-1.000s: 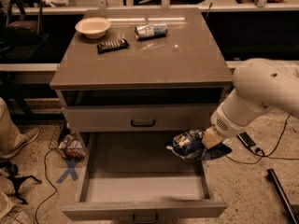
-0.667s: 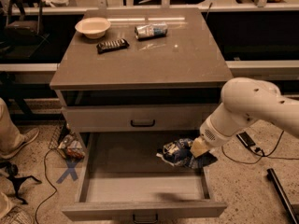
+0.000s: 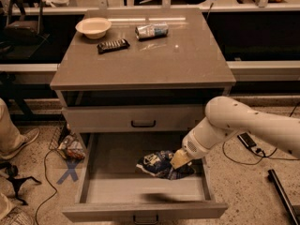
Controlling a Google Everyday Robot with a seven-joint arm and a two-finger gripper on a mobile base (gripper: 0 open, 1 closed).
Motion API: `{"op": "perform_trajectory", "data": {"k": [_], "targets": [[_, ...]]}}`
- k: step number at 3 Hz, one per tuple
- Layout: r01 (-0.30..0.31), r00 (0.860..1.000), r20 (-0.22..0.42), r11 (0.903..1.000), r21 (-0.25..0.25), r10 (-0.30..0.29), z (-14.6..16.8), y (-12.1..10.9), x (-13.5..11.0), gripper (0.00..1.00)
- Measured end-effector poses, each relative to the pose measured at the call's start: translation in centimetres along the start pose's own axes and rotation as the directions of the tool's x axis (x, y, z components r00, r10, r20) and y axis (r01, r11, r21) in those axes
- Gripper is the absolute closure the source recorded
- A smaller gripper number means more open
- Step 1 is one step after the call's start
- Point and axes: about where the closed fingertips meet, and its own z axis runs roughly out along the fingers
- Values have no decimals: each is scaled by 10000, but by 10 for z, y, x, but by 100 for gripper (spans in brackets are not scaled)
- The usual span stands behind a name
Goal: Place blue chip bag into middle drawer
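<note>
Gripper (image 3: 180, 159) letting go of bag (image 3: 157, 163) at its right edge, low inside open drawer (image 3: 117, 185), right of centre. Am releasing it low between walls so it should land on floor.

One cam, high and front-on, looking down at cabinet (image 3: 187, 55) — fairly near (gripper (image 3: 178, 162) over middle drawer (image 3: 122, 191)).

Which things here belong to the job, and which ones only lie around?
Job: crinkly dark blue chip bag; open grey middle drawer; gripper, low in the drawer at the bag.
Lying about on the cabinet top: pale round bowl; small dark snack bar; silver-blue can on its side.
</note>
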Motion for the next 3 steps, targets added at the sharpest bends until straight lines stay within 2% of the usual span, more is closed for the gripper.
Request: {"op": "perform_trajectory", "data": {"k": [1,2,3], "targets": [[-114,9999,66,9999,10,114,27,-1,-7,53],[-477,9977,504,9982,360,459,58,-15,-22,23],[-511,9970,617,9962,698,468,80,-29,-36,1]]}}
